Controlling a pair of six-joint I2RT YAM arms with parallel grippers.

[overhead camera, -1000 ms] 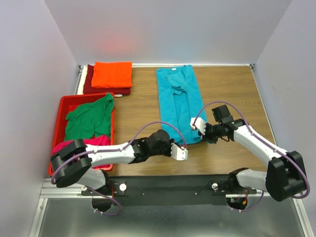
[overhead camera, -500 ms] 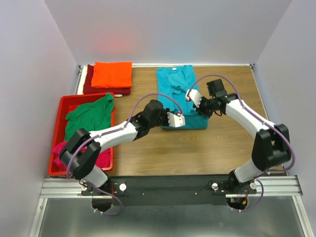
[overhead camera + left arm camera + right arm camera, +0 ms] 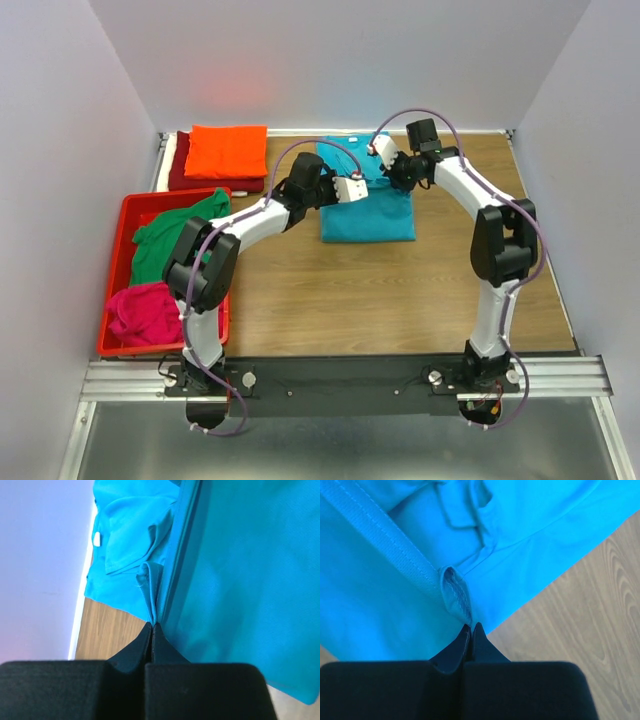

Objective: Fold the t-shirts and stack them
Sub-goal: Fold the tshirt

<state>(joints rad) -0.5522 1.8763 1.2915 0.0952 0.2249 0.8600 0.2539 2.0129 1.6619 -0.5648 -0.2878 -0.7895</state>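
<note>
Seen from above, a turquoise t-shirt (image 3: 368,218) is laid as a compact rectangle on the far middle of a wooden table (image 3: 330,300). Both arms are stretched out over it. The left gripper (image 3: 352,188) is placed at the shirt's left side and the right gripper (image 3: 381,150) at its right side. At the far left corner, an orange t-shirt (image 3: 228,150) is stacked on a dark red t-shirt (image 3: 182,176). Nearer, on the left, a green t-shirt (image 3: 172,242) and a magenta t-shirt (image 3: 142,306) are heaped in a red crate (image 3: 168,197). In the left wrist view, the black fingers (image 3: 142,642) are pressed together, and a raised ridge of turquoise cloth is pinched at their tips. More of the shirt is spread to the right, with a strip of table and the wall to the left. In the right wrist view, the fingers (image 3: 485,647) are likewise closed, with a small loop of stitched turquoise hem caught between them. Bare wood is shown to the right.
</note>
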